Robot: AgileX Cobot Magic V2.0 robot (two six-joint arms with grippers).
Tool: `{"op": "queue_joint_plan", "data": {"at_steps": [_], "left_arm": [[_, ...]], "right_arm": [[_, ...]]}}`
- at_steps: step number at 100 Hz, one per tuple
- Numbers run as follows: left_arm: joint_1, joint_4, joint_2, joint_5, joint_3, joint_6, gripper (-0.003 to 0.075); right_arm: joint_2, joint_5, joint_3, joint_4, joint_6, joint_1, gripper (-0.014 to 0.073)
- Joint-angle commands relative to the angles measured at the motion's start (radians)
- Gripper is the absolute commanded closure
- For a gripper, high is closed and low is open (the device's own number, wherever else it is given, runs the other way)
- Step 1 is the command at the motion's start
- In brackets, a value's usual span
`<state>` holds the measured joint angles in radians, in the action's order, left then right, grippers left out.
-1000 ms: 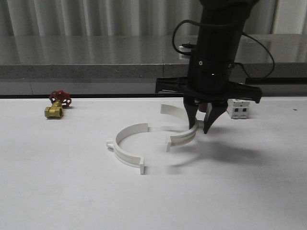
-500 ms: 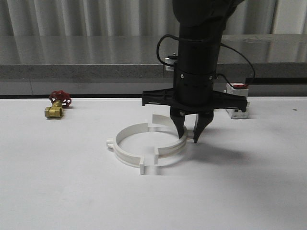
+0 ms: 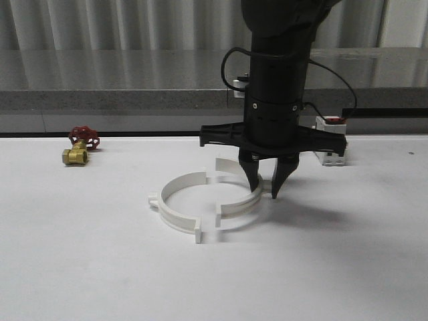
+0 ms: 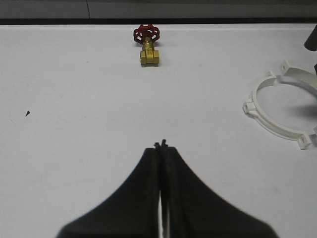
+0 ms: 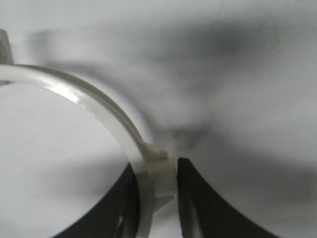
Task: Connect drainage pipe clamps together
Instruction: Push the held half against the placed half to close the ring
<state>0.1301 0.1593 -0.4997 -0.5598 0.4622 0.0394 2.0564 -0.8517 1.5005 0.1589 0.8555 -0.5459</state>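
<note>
So the right gripper (image 3: 266,190) is pinched on the right half-ring clamp (image 3: 237,204), parked beside the left half-ring clamp (image 3: 175,208) on the table (image 3: 80,254), left gripper (image 4: 161,147) clenched empty; next I'd guess nudging the end lugs flush.

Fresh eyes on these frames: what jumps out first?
The big black right gripper coming straight down mid-table, shut on the right clamp half; the right wrist view shows its fingers pinching the white band. The left clamp half lies right beside it, the two almost forming a ring, lugs not quite touching. A brass valve sits far left.
</note>
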Motion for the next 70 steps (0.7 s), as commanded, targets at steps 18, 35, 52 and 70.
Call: {"op": "queue_joint_plan", "data": {"at_steps": [18, 35, 52, 70], "left_arm": [[-0.003, 0.015, -0.002, 0.063, 0.029, 0.002, 0.0740], [-0.003, 0.015, -0.002, 0.063, 0.029, 0.002, 0.0740], [-0.003, 0.015, -0.002, 0.063, 0.029, 0.002, 0.0740], [-0.003, 0.015, -0.002, 0.063, 0.029, 0.002, 0.0740]], "right_arm": [[-0.055, 0.038, 0.034, 0.024, 0.011, -0.010, 0.0505], [-0.045, 0.038, 0.034, 0.024, 0.012, -0.011, 0.0505], [-0.033, 0.038, 0.034, 0.016, 0.014, -0.011, 0.0505], [-0.023, 0.038, 0.034, 0.015, 0.024, -0.011, 0.0505]]}}
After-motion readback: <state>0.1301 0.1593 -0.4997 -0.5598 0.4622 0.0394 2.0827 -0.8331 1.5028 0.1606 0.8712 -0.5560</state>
